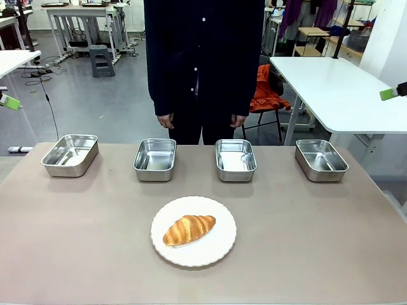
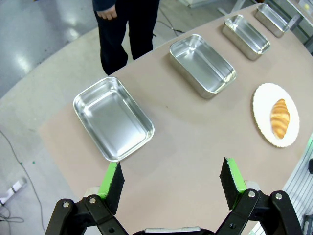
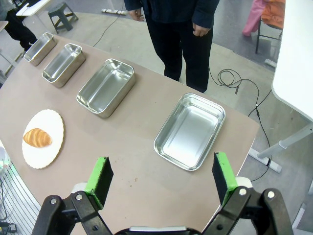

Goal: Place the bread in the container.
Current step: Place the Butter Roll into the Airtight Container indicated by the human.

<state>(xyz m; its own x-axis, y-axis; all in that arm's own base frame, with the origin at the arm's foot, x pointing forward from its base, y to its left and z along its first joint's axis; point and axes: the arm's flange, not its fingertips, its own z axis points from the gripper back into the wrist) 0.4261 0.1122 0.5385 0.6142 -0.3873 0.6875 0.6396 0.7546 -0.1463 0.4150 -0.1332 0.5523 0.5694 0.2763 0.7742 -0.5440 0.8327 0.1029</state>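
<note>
Right wrist view: bread (image 3: 37, 137) well left of right gripper (image 3: 161, 169).

Bread (image 1: 189, 229) on the plate (image 1: 219, 246) at table (image 1: 76, 248) centre — four pans (image 1: 154, 173) in a row behind it.

Bread (image 1: 189, 229) lies on white plate (image 1: 216, 251), lower ctr of frame. Steel pans in a row across mid frame, apart: far-L pan (image 1: 70, 154), ctr-L pan (image 1: 155, 159), ctr-R pan (image 1: 235, 159), far-R pan (image 1: 321, 159). Person (image 1: 203, 57) stands top ctr, hands down.
</note>
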